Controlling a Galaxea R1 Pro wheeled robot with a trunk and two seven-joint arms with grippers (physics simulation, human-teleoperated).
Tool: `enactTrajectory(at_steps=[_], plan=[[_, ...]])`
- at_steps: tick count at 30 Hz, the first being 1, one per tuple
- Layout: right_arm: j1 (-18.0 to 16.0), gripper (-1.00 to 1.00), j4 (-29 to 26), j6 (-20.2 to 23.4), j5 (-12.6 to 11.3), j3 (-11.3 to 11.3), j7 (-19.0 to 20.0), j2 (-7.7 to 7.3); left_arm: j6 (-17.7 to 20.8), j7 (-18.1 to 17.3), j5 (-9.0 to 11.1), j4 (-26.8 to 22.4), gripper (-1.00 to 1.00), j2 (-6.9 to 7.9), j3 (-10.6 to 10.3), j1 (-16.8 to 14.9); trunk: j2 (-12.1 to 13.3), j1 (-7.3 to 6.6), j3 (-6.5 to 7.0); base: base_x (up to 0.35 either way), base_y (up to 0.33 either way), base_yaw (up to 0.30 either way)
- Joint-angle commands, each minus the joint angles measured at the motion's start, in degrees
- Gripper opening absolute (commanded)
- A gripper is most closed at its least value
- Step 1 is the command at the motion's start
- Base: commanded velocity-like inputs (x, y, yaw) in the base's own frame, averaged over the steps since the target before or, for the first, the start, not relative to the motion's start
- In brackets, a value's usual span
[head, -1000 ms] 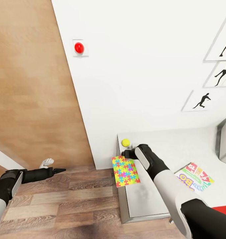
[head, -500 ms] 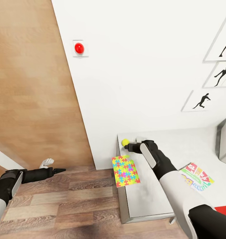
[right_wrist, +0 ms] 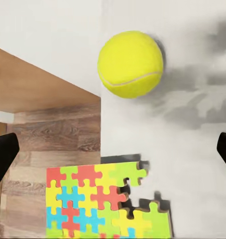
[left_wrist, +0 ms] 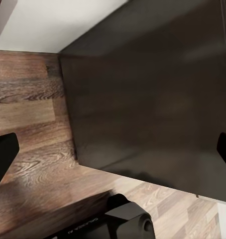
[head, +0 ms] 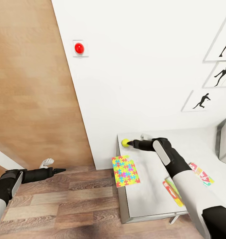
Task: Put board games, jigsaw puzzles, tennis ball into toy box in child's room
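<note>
Honestly, main risk: the tennis ball sits near the table corner by the wall, so a nudge from either fingertip could roll it off the edge or onto the jigsaw puzzle. Right gripper jaws are spread wide, empty, with the ball just ahead and roughly centred between them, not yet enclosed. Left gripper hangs over the floor, well apart, its jaws spread too.

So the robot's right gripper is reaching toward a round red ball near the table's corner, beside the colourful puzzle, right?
Not quite: the round ball is yellow, a tennis ball, as the right wrist view shows. The rest holds: the right gripper reaches toward it near the corner of the pale table, beside the colourful jigsaw puzzle.
</note>
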Motion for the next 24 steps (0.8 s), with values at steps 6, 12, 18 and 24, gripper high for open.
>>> enactTrajectory(at_steps=[6,12,18,24], plan=[[3.9,1.00,-2.5,0.3,-6.9,0.0,15.7,-6.24,0.5,-0.3,-0.1,0.0,1.00,-0.02,0.2,-0.1,-0.1,0.03,-0.10,0.000,0.000,0.000],[14.7,1.00,-11.7,-5.7,-15.8,-0.1,38.3,-12.17,0.5,-0.3,-0.1,0.0,1.00,-0.05,0.2,-0.1,-0.1,0.03,-0.10,0.000,0.000,0.000],[22.5,1.00,-20.7,-11.2,-17.9,-0.1,46.9,-13.49,0.5,-0.4,-0.1,0.0,1.00,-0.24,0.2,0.0,-0.1,0.03,-0.10,0.000,0.000,0.000],[27.1,1.00,-27.6,-12.5,-18.4,-0.6,48.9,-13.86,0.6,-1.1,-0.1,0.0,1.00,-0.70,0.2,-0.1,-0.1,0.03,-0.10,0.000,0.000,0.000]])
